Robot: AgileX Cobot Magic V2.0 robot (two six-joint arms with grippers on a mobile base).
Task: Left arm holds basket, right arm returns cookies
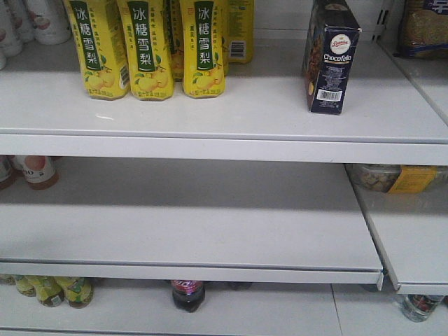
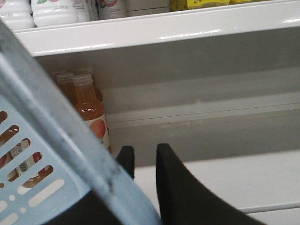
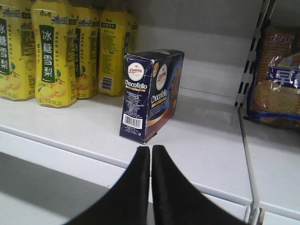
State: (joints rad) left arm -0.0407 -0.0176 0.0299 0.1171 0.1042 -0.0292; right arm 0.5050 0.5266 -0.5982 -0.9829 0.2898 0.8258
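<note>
Your Chocofello cookie box (image 3: 151,95) stands upright on the upper shelf surface (image 3: 197,140), just ahead of the right tool (image 3: 151,154), whose jaws are pressed together and empty, clear of the box. To the tool's left stand yellow pear-drink cartons (image 3: 51,65); to its right, bagged biscuits (image 3: 276,79). Your left tool (image 2: 143,157) has the light blue basket (image 2: 42,154) rim wedged across its jaws, apparently gripping it. The return looks done; judged next, you back the right tool straight away without nudging the box.
</note>
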